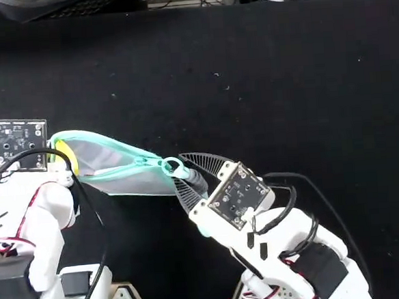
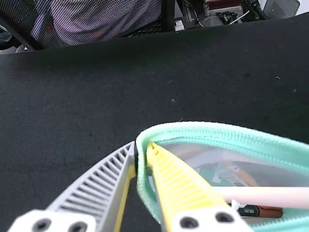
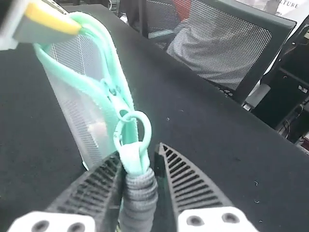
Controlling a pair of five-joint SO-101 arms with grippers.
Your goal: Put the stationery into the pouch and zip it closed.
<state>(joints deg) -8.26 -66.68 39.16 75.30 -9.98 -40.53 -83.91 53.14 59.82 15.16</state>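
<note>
My left gripper (image 2: 140, 151) pinches the pouch (image 2: 217, 131) rim; my right gripper (image 3: 139, 152) clamps the zip pull (image 3: 131, 126). A pen (image 2: 263, 211) inside bears tiny, unreadable print.

The pouch (image 1: 119, 170) stretches between my two arms over the bench (image 1: 262, 70); my left pincer (image 1: 64, 157) grips its open end — one finger inside the mouth, the other outside; my right pincer (image 1: 188, 179), at the opposite end, pinches the zipper pull (image 1: 174, 168); inside the pouch — a pen (image 2: 263, 211), lying lengthwise.

White arms (image 1: 37, 222) w/ black cables (image 1: 30, 154), dark wrist circuit boards (image 1: 19, 143); left end effector (image 2: 141, 147) grey+yellow ribbed, right end effector (image 3: 140, 154) black.
</note>
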